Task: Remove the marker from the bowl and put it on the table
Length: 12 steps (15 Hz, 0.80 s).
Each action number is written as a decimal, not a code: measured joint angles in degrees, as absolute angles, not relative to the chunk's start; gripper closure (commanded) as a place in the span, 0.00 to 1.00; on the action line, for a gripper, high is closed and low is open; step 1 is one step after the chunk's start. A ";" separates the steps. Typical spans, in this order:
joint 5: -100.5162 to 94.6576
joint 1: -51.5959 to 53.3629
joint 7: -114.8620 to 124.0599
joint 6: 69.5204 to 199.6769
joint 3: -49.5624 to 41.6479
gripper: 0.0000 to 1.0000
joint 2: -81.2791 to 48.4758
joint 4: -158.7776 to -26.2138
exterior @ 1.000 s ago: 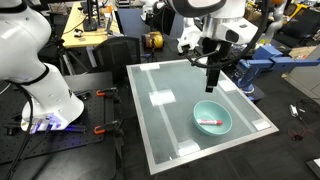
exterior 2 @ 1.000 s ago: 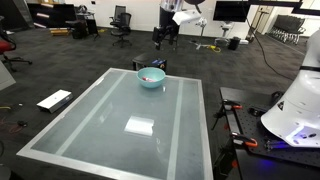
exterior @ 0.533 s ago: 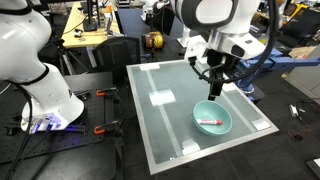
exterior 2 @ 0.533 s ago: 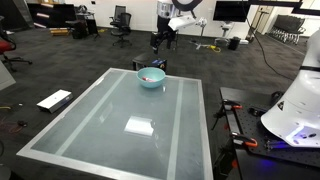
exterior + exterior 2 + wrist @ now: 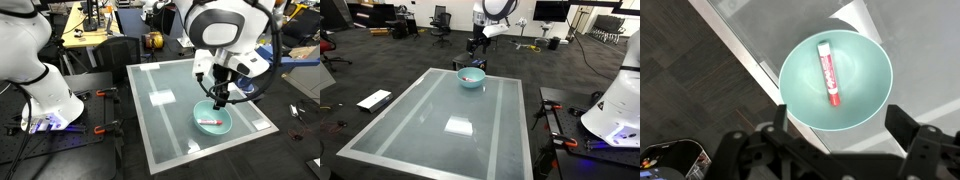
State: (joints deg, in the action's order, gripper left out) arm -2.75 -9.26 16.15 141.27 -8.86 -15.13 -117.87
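Observation:
The red-pink marker [image 5: 827, 73] lies inside the teal bowl [image 5: 800, 95], and also shows in an exterior view [image 5: 209, 122]. The bowl [image 5: 212, 119] stands near the middle of one edge of the pale glossy table [image 5: 170, 120]; in the exterior view from the table's opposite end it sits at the table's far end [image 5: 471, 77]. My gripper [image 5: 220, 101] hangs directly above the bowl, clear of it. In the wrist view its two fingers [image 5: 840, 122] are spread wide either side of the bowl's lower rim, open and empty. In the view from the opposite end the gripper [image 5: 474, 61] hangs just above the bowl.
A whitish tape patch [image 5: 161, 98] lies mid-table. The white robot base [image 5: 40, 90] stands beside the table. Workbenches and office chairs [image 5: 100, 30] crowd the background. A flat white box [image 5: 373, 100] lies on the dark carpet beside the table.
The gripper has moved slightly sideways and come down from beyond the bowl to directly above it. The bowl and marker have not moved.

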 measured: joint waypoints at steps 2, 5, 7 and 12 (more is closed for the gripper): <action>-2.74 -9.26 16.15 143.45 -8.90 0.00 -17.06 -117.28; -2.74 -9.25 16.15 146.63 -8.90 0.00 -19.62 -116.52; -2.74 -9.24 16.15 148.66 -8.93 0.00 -20.99 -116.10; -2.74 -9.19 16.15 151.57 -9.28 0.00 -23.53 -115.07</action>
State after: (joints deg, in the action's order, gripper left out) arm -2.74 -9.19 16.15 151.57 -9.28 -23.53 -115.07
